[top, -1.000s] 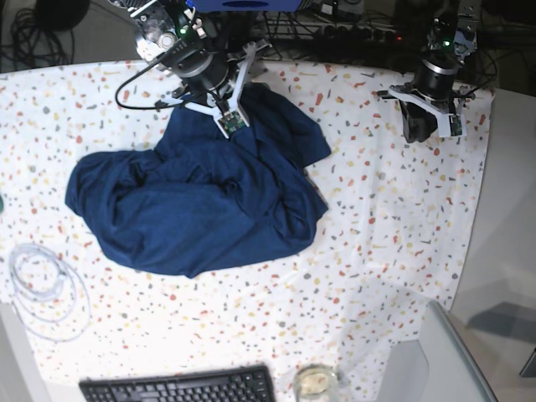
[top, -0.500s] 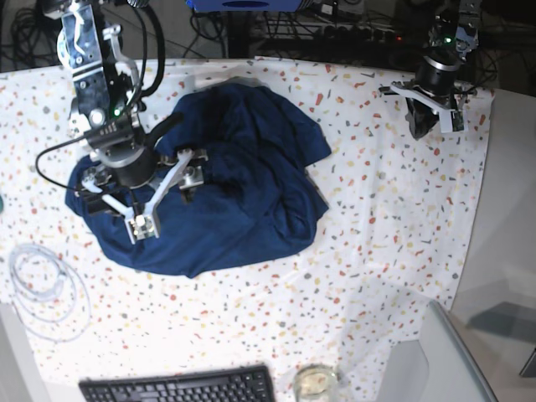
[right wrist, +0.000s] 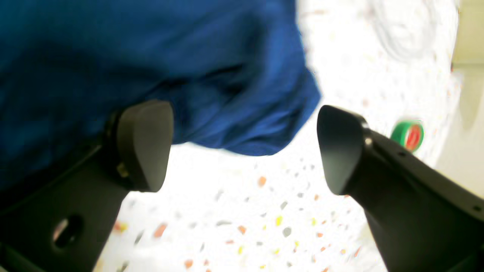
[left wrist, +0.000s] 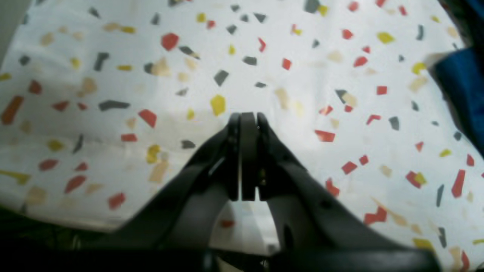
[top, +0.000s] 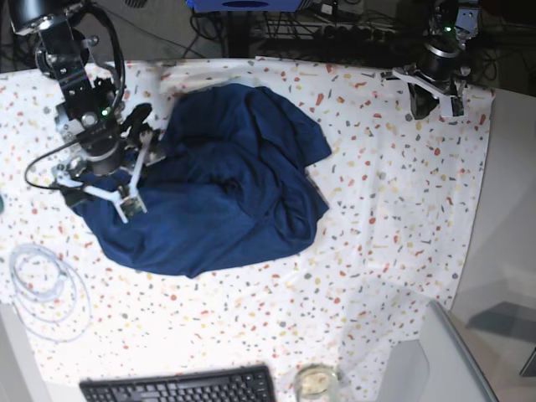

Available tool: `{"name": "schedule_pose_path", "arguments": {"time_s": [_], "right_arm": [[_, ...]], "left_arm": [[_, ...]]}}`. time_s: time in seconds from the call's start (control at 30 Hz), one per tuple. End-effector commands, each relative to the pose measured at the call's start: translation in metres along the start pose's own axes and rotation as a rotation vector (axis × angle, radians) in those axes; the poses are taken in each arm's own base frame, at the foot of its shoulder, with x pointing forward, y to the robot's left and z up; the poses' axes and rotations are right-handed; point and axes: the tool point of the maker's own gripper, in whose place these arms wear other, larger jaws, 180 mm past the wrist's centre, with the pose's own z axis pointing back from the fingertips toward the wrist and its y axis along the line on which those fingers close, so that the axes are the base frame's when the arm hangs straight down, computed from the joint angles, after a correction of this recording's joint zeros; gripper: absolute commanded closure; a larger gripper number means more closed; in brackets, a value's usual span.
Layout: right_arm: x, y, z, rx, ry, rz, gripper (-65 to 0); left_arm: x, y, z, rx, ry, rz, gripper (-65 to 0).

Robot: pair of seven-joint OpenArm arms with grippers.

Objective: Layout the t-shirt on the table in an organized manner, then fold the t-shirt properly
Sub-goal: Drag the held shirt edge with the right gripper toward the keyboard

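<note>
The navy t-shirt (top: 222, 180) lies crumpled in a heap in the middle of the table (top: 394, 209). My right gripper (top: 100, 177) hovers over the heap's left edge. In the right wrist view the right gripper (right wrist: 242, 151) is open, with a rounded fold of the t-shirt (right wrist: 189, 68) hanging just beyond the gap and nothing gripped. My left gripper (top: 435, 102) is at the table's far right corner, away from the shirt. Seen from its wrist, the left gripper (left wrist: 247, 118) is shut on nothing above the speckled cloth, with a strip of the t-shirt (left wrist: 459, 87) at the right edge.
A coil of white cable (top: 46, 285) lies at the table's left front. A black keyboard (top: 180, 387) and a glass jar (top: 316, 381) sit at the front edge. A green tape roll (right wrist: 407, 135) lies left of the shirt. Cables and gear crowd the back edge.
My right arm left the back of the shirt, swung to its left edge and opened. My left gripper closed fully and drew back a little toward the far corner.
</note>
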Motion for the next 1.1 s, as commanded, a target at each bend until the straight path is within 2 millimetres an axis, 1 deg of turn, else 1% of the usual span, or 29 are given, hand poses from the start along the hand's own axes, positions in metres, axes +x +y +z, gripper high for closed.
{"name": "schedule_pose_path", "arguments": {"time_s": [0.0,0.03,0.13,0.3,0.47,0.53,0.6,0.87,0.93,1.0,1.03,1.07], "right_arm": [[0.013,0.0,0.001,-0.007,-0.045,0.033,-55.7],[0.011,0.007,-0.001,0.004,-0.039,0.064,-55.7],[0.008,0.007,-0.012,-0.014,-0.013,0.109,-55.7],[0.016,0.01,-0.029,-0.015,-0.046,0.156,-55.1],[0.012,0.001,-0.045,-0.032,-0.013,0.17,-46.5],[0.012,0.0,-0.046,-0.033,-0.012,0.171,-42.8],[0.019,-0.003,-0.045,-0.04,-0.027,0.169,-40.7],[0.035,-0.011,-0.045,-0.058,-0.055,0.163,-39.8],[0.044,-0.011,-0.046,-0.059,-0.068,0.153,-38.9],[0.05,-0.011,-0.046,-0.06,-0.075,0.15,-32.7],[0.052,-0.012,-0.046,-0.061,-0.078,0.147,-27.5],[0.052,-0.011,-0.046,-0.06,-0.079,0.146,-20.1]], "left_arm": [[0.014,0.013,0.002,0.024,-0.042,-0.015,0.0],[0.016,0.015,0.001,0.031,-0.047,-0.011,0.0],[0.017,0.015,0.001,0.031,-0.05,-0.01,0.0],[0.018,0.015,0.001,0.03,-0.051,-0.01,0.0],[0.017,0.014,0.001,0.029,-0.049,-0.011,0.0],[0.016,0.015,0.002,0.029,-0.046,-0.011,0.0],[0.015,0.015,0.002,0.029,-0.044,-0.011,0.0],[0.015,0.013,0.001,0.025,-0.045,-0.01,0.0],[0.016,0.012,0.001,0.023,-0.046,-0.01,0.0],[0.016,0.012,0.001,0.023,-0.046,-0.008,0.0],[0.016,0.012,0.001,0.023,-0.046,-0.008,0.0],[0.016,0.012,0.001,0.023,-0.046,-0.008,0.0]]}}
